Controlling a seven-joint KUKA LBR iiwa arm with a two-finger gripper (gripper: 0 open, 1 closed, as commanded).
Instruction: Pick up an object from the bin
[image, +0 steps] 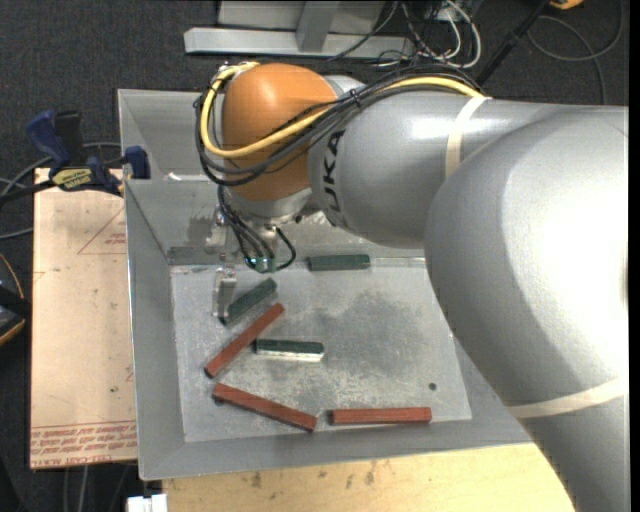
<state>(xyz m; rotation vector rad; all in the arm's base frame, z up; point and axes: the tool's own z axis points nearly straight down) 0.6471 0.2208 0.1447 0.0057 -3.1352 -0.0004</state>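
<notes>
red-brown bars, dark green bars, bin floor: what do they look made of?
Red-brown bars: matte, sharp-edged, probably painted wood or plastic; can't tell which. Dark green bars: same form, likely the same stuff; one shows a paler long face. Bin floor: grey metal, dull, speckled with scuffs.

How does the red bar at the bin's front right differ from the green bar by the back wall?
The red bar is reddish brown and looks longer; the green bar is dark green and shorter. Both are slim straight bars lying flat, nearly level across the view.
</notes>
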